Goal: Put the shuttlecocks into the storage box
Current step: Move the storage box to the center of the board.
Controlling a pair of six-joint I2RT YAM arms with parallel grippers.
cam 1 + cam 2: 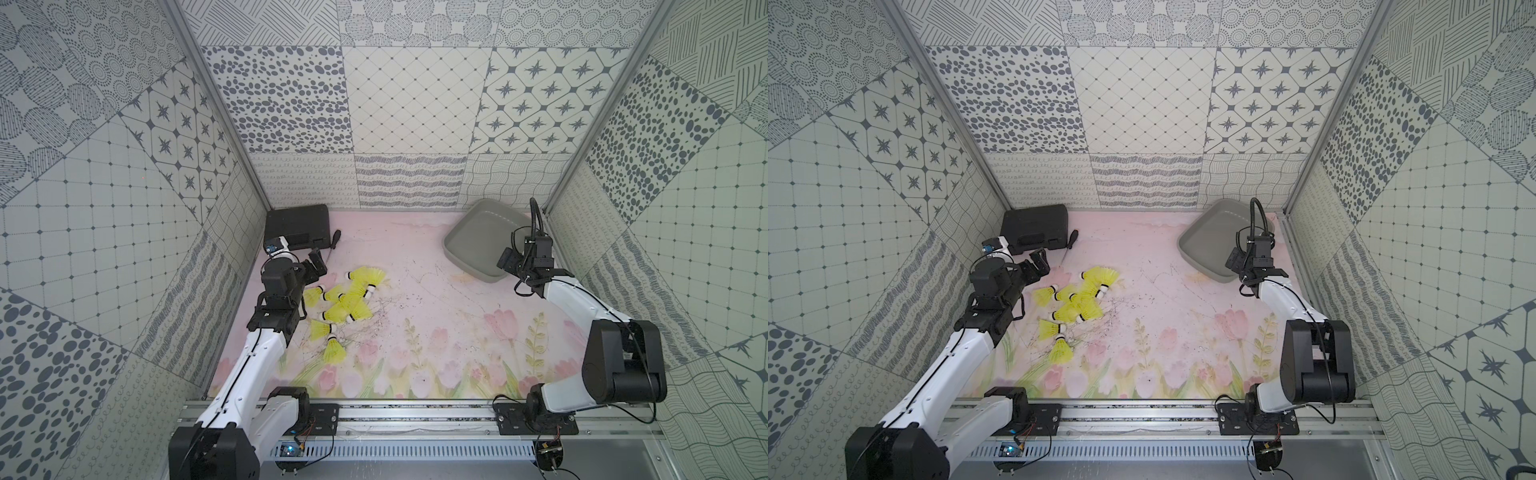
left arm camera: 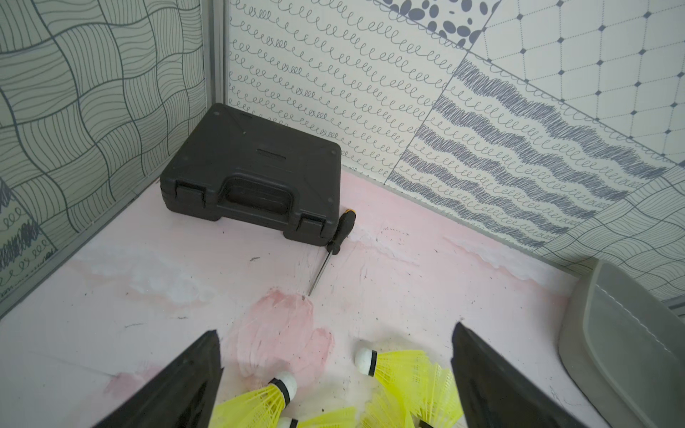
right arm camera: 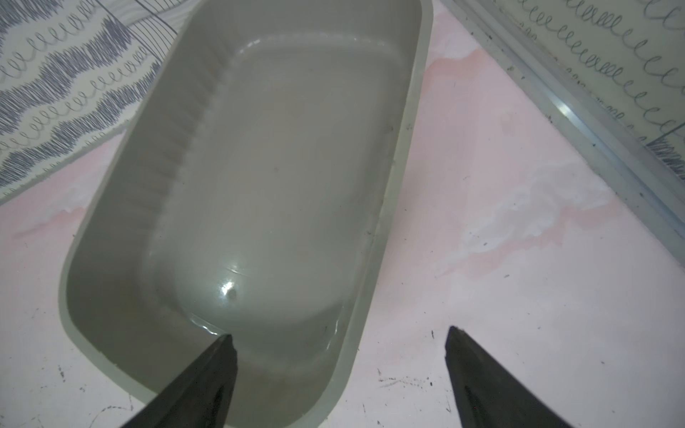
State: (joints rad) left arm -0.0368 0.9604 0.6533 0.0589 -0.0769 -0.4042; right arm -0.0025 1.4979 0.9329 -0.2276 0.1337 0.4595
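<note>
In both top views we see the shuttlecocks (image 1: 345, 305) (image 1: 1077, 305) heaped on the worktop (image 1: 436, 299) toward nine o'clock. The storage box (image 1: 465, 245) lies well apart at two o'clock.

Left wrist view: our left tool (image 2: 335, 328) stands spread over the heap's edge, pinching nothing.

Right wrist view: our right tool (image 3: 341, 333) is spread astride the box's wall.

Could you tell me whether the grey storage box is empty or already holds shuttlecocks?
Empty: the storage box shows only its bare grey floor; the shuttlecocks lie on the mat.
</note>
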